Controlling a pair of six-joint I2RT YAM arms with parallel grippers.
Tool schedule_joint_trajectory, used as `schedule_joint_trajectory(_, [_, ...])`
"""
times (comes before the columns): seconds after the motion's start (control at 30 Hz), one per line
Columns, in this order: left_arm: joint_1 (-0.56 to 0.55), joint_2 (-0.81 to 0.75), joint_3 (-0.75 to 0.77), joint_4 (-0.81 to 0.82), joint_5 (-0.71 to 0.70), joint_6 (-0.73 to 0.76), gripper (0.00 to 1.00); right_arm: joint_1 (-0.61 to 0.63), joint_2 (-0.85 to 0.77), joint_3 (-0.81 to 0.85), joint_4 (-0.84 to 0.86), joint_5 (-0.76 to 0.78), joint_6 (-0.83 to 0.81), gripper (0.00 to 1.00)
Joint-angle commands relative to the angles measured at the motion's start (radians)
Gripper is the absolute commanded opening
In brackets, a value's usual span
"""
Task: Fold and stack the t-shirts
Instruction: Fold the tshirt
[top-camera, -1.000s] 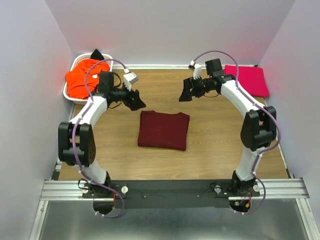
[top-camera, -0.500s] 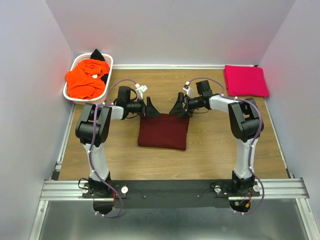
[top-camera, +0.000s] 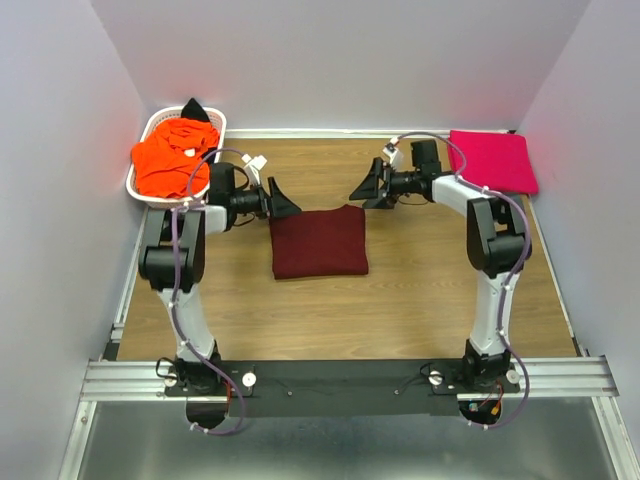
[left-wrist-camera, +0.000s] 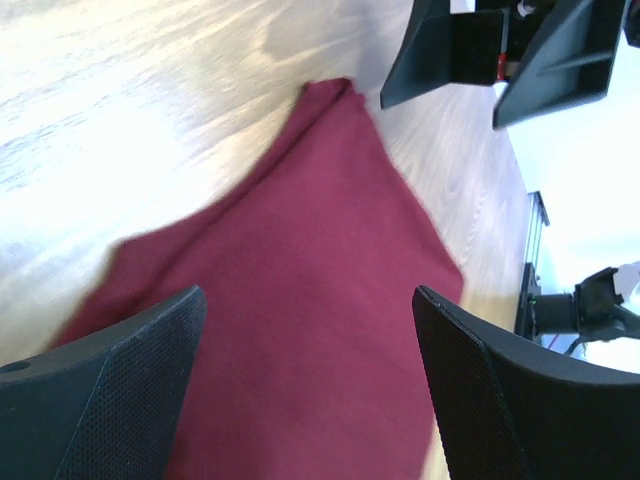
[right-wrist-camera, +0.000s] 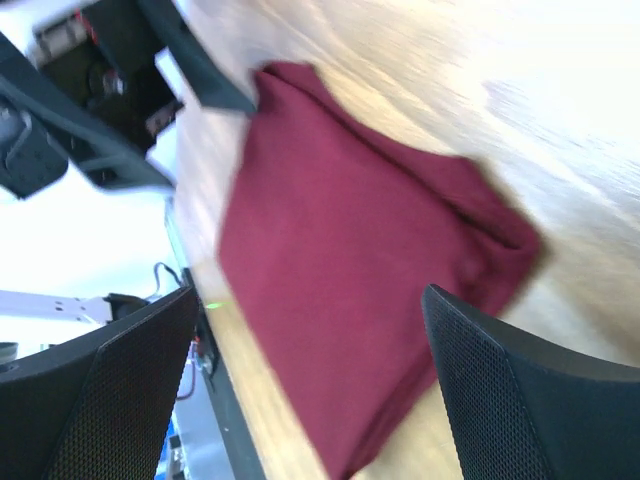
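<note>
A dark maroon t-shirt (top-camera: 318, 243) lies folded in a rough square at the table's middle. My left gripper (top-camera: 284, 204) is open and empty just off its far left corner. My right gripper (top-camera: 364, 189) is open and empty just beyond its far right corner. In the left wrist view the maroon t-shirt (left-wrist-camera: 300, 300) fills the space between my open fingers (left-wrist-camera: 110, 400). In the right wrist view the maroon t-shirt (right-wrist-camera: 340, 260) lies under the open gripper (right-wrist-camera: 310, 390). A bright pink t-shirt (top-camera: 492, 160) lies folded at the far right.
A white lattice basket (top-camera: 150, 125) stands at the far left corner, holding a crumpled orange shirt (top-camera: 168, 160) and a black one (top-camera: 195, 107). Bare wooden table (top-camera: 440, 270) surrounds the maroon shirt. Walls close in the left, far and right sides.
Both grippers dropped to the maroon shirt's far corners, then drew back a little. The shirt has slid toward the far side and slightly left, and looks a bit smaller.
</note>
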Motion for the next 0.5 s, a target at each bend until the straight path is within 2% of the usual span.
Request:
schedule_joint_trajectory(0.0, [-0.023,-0.248,-0.107,-0.040,0.020,0.030,0.92,0.012,-0.152,-0.003,0.018,-0.001,0.093,1.00])
schedule_joint_trajectory(0.07, [-0.053,-0.307,-0.149,-0.020,0.019,0.007,0.92,0.033,-0.183,-0.050,0.042,-0.015,0.124,1.00])
schedule_joint_trajectory(0.17, [-0.078,-0.307,-0.230,0.056,0.019,-0.052,0.92,0.102,-0.180,-0.120,0.117,-0.028,0.188,1.00])
schedule_joint_trajectory(0.3, [-0.078,-0.234,-0.280,0.124,0.011,-0.049,0.92,0.173,-0.096,-0.154,0.167,-0.036,0.229,1.00])
schedule_joint_trajectory(0.47, [-0.023,-0.089,-0.270,0.112,-0.012,-0.003,0.92,0.164,0.016,-0.188,0.173,-0.004,0.164,1.00])
